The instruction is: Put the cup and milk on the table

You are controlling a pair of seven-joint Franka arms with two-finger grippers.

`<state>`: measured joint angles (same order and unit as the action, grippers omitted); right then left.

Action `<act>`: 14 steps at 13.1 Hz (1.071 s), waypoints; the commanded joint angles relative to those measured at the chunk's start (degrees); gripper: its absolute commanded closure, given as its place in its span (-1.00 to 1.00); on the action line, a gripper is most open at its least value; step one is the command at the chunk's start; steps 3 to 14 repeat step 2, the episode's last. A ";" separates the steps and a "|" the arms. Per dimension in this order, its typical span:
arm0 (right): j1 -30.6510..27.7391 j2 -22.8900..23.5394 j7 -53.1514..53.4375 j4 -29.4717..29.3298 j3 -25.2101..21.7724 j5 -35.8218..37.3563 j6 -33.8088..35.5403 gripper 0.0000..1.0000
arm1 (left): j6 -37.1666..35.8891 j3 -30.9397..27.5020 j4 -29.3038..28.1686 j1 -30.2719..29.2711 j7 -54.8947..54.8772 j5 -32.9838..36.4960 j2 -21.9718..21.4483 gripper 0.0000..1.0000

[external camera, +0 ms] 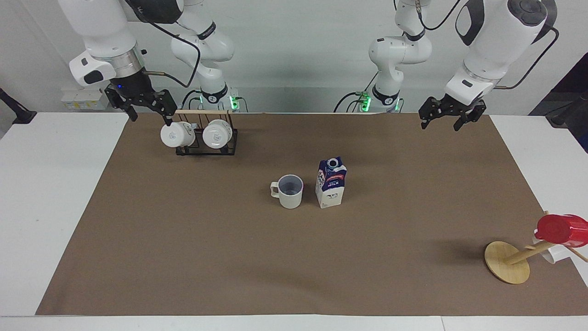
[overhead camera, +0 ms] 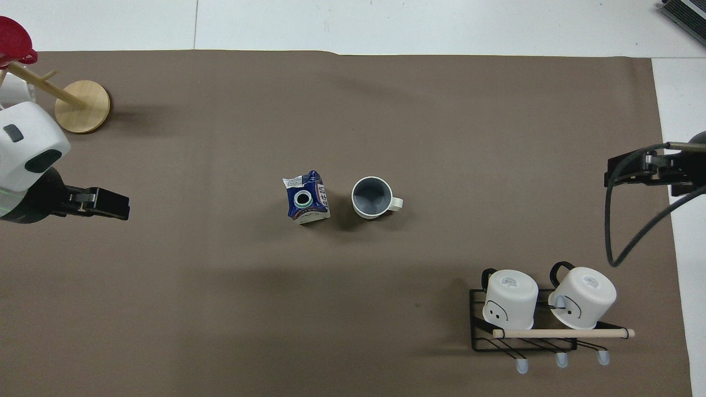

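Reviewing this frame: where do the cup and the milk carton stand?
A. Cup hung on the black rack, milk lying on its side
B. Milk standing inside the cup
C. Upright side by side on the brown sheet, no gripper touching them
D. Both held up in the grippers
C: the cup and milk stand upright beside each other mid-table, while the left gripper and right gripper hang apart from them.
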<state>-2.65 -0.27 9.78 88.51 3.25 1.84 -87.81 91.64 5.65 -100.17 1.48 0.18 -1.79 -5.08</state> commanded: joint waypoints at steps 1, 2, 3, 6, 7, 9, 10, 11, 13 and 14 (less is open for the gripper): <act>-0.69 0.27 -0.99 -0.62 0.44 -0.96 -0.34 -1.00 | -0.06 0.15 -0.03 -0.42 0.00 -0.58 -0.37 -1.00; -0.69 0.27 -0.99 -0.62 0.44 -0.87 -0.34 -1.00 | -0.14 0.15 -0.03 -0.42 -0.09 -0.58 -0.37 -1.00; -0.69 0.27 -0.99 -0.62 0.44 -0.87 -0.34 -1.00 | -0.14 0.15 -0.03 -0.42 -0.09 -0.58 -0.37 -1.00; -0.69 0.27 -0.99 -0.62 0.44 -0.87 -0.34 -1.00 | -0.14 0.15 -0.03 -0.42 -0.09 -0.58 -0.37 -1.00; -0.69 0.27 -0.99 -0.62 0.44 -0.87 -0.34 -1.00 | -0.14 0.15 -0.03 -0.42 -0.09 -0.58 -0.37 -1.00; -0.69 0.27 -0.99 -0.62 0.44 -0.87 -0.34 -1.00 | -0.14 0.15 -0.03 -0.42 -0.09 -0.58 -0.37 -1.00; -0.69 0.27 -0.99 -0.62 0.44 -0.87 -0.34 -1.00 | -0.14 0.15 -0.03 -0.42 -0.09 -0.58 -0.37 -1.00; -0.69 0.27 -0.99 -0.62 0.44 -0.87 -0.34 -1.00 | -0.14 0.15 -0.03 -0.42 -0.09 -0.58 -0.37 -1.00; -0.69 0.27 -0.99 -0.62 0.44 -0.87 -0.34 -1.00 | -0.14 0.15 -0.03 -0.42 -0.09 -0.58 -0.37 -1.00; -0.69 0.27 -0.99 -0.62 0.44 -0.87 -0.34 -1.00 | -0.14 0.15 -0.03 -0.42 -0.09 -0.58 -0.37 -1.00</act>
